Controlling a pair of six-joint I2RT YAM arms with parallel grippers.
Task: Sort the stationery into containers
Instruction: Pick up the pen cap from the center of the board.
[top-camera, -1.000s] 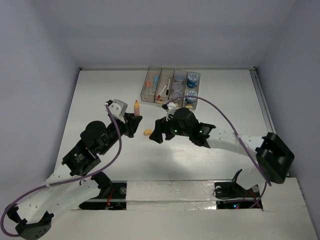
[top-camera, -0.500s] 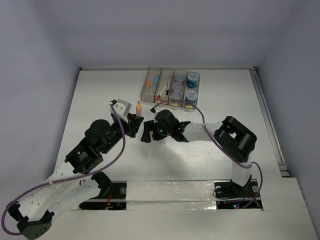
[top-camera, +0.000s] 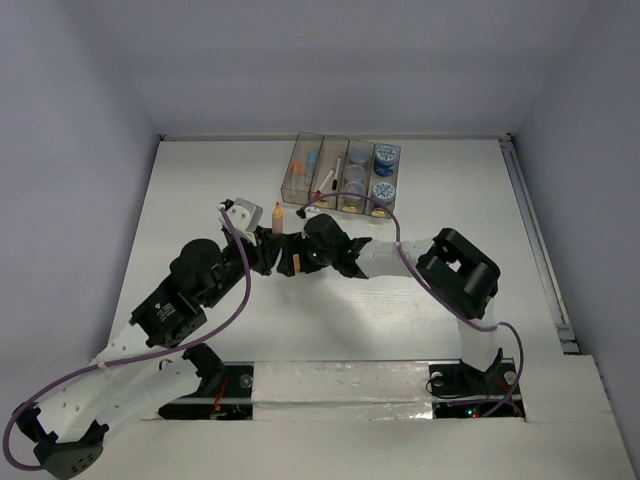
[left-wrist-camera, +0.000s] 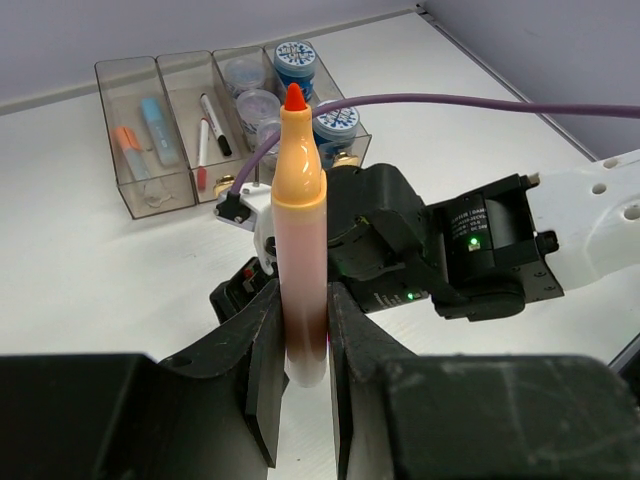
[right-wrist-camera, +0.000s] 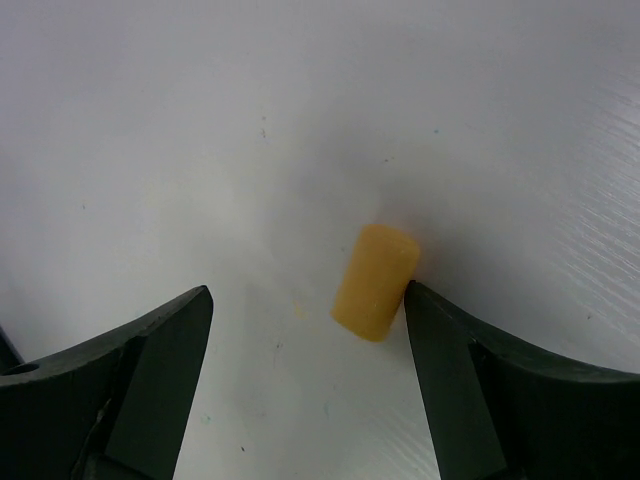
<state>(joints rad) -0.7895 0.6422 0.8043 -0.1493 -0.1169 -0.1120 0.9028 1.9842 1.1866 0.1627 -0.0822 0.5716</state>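
From the top view, I am seeing the left gripper (top-camera: 271, 243) holding an orange marker (top-camera: 277, 214) upright above the white counter (top-camera: 200, 190), a little short of the containers (top-camera: 343, 176). The right gripper (top-camera: 291, 262) is reaching in from the right, just beside the left one and low over the counter. A small orange cap (top-camera: 296, 263) is showing at its fingers. The four joined containers are sitting near the far edge of the counter.

On the left wrist view, I am watching the left gripper (left-wrist-camera: 300, 345) closing narrowly on the lower barrel of the orange marker (left-wrist-camera: 300, 200), whose red tip is pointing up. Behind it, the right arm's black wrist (left-wrist-camera: 440, 250) is crowding in close, with a purple cable (left-wrist-camera: 450, 99) arching over it. Further back, the containers (left-wrist-camera: 135, 185) are holding an orange and a blue marker in the leftmost bin, pens (left-wrist-camera: 210, 120) in the next, and round jars (left-wrist-camera: 294, 55) in the other two.

On the right wrist view, I am looking down past the right gripper (right-wrist-camera: 308, 300), which is standing wide. The orange cap (right-wrist-camera: 375, 281) is lying on its side on the counter (right-wrist-camera: 200, 120) between the fingers (right-wrist-camera: 140, 380), off centre and touching or nearly touching the right-hand finger as pictured.
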